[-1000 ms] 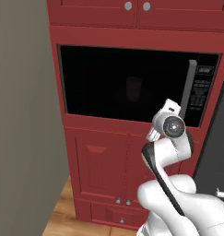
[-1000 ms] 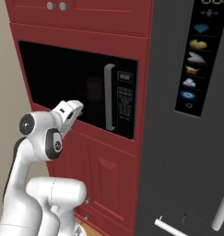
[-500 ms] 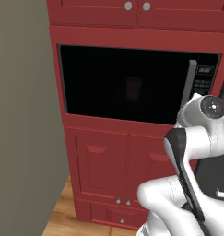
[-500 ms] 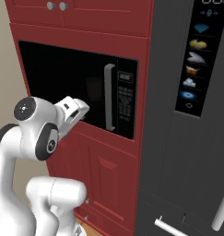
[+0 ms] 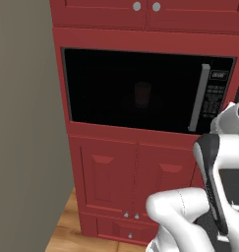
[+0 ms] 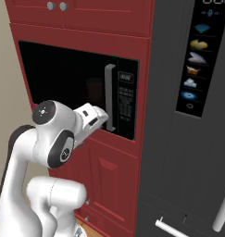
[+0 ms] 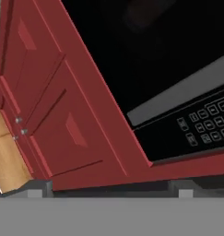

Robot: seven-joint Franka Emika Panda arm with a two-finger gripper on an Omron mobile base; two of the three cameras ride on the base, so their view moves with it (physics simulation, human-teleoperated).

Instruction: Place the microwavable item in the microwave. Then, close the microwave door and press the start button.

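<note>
Sitting behind shut microwave door: cup, faint.

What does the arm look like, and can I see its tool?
The arm is glossy white with rounded links, dark grey joint seams and a round grey cap with a small centre mark. A dark band runs along one link. The tool's white body shows; its fingertips are not clearly visible.
</note>
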